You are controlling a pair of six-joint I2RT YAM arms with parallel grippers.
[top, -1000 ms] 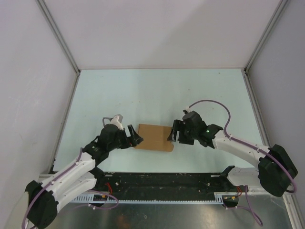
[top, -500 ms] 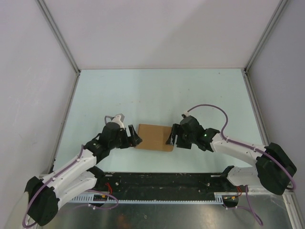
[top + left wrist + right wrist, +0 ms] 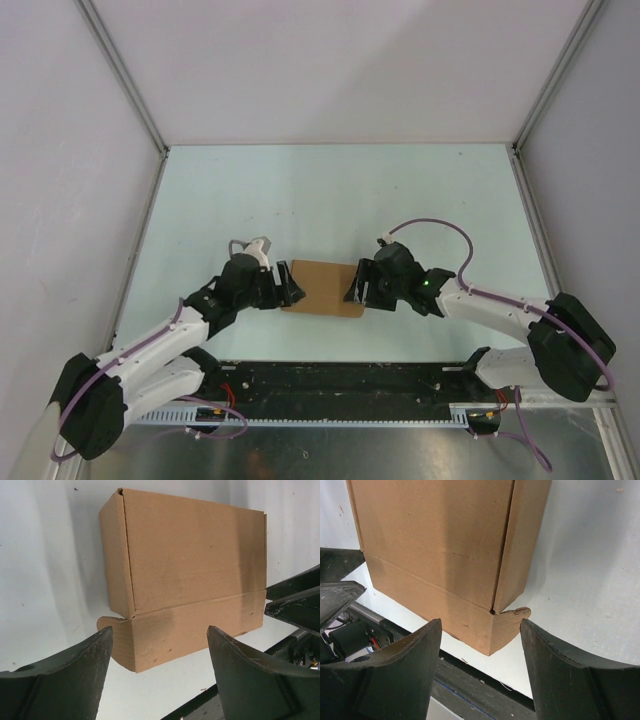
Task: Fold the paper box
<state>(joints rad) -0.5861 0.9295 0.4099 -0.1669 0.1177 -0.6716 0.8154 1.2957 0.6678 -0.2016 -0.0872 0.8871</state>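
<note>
- Pale green table (image 3: 330,190), with white walls around it.
- The paper box (image 3: 324,288) lies flat between the two grippers, just ahead of each one's fingertips.
- The left gripper (image 3: 292,290) and right gripper (image 3: 356,286) both stand wide, holding nothing.
- Plain brown cardboard, lid down, a rounded tab (image 3: 107,626) poking out.
- Risk: uneven pushing could skid or twist the box, or crush that tab.

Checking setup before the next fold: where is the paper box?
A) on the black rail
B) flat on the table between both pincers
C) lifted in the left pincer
B: the paper box lies flat on the table, left pincer at one end, right pincer at the other.
</note>
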